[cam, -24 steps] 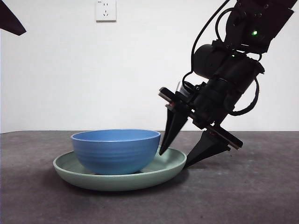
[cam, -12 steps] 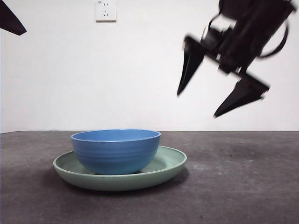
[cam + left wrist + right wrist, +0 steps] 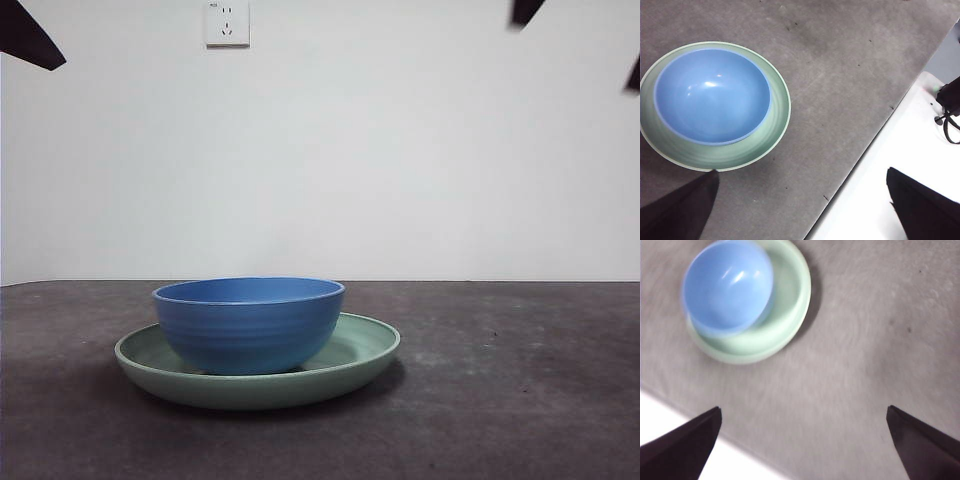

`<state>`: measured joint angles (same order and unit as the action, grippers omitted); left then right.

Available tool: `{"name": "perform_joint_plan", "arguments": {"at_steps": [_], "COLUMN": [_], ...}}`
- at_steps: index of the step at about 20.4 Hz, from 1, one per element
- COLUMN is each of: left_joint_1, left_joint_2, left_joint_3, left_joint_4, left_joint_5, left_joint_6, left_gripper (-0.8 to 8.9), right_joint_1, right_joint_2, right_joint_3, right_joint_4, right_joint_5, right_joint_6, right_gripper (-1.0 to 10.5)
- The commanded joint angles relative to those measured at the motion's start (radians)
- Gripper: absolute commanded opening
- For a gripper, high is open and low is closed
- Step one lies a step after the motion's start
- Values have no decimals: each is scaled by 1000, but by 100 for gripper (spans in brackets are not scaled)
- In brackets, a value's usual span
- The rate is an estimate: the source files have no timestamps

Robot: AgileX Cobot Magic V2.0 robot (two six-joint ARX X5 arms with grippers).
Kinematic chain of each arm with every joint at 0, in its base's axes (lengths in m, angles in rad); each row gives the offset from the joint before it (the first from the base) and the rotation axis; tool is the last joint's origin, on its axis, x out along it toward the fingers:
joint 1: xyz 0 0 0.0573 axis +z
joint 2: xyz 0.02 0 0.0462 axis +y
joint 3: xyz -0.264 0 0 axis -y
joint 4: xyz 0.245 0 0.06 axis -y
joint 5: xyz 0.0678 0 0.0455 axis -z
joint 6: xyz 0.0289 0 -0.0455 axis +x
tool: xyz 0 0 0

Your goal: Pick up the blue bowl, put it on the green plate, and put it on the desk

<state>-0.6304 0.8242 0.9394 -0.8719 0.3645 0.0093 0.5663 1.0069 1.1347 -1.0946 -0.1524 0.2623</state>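
Right claw (image 3: 802, 440) open, high up, to the right of blue bowl (image 3: 249, 322) on green plate (image 3: 355, 352)

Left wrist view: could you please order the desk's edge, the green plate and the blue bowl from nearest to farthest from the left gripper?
1. Desk's edge, running under the left gripper, between its open jaws.
2. Green plate, its rim by one jaw tip; a close second.
3. Blue bowl, inside the plate, past that rim.
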Motion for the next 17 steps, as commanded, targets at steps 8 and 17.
{"name": "perform_joint_plan", "arguments": {"at_steps": [8,17], "left_joint_1": [-5,-5], "left_joint_2": [5,5], "left_joint_3": [8,8], "left_joint_4": [0,-4], "left_joint_5": [3,3], "left_joint_6": [-29,-59], "left_gripper": [719,511], "right_joint_1": [79,79], "right_joint_2": [-274,-351], "right_joint_3": [15,15], "right_joint_4": [-167,-163], "right_joint_5": [24,53], "right_joint_6": [-35,-35], "right_gripper": [552,536]}}
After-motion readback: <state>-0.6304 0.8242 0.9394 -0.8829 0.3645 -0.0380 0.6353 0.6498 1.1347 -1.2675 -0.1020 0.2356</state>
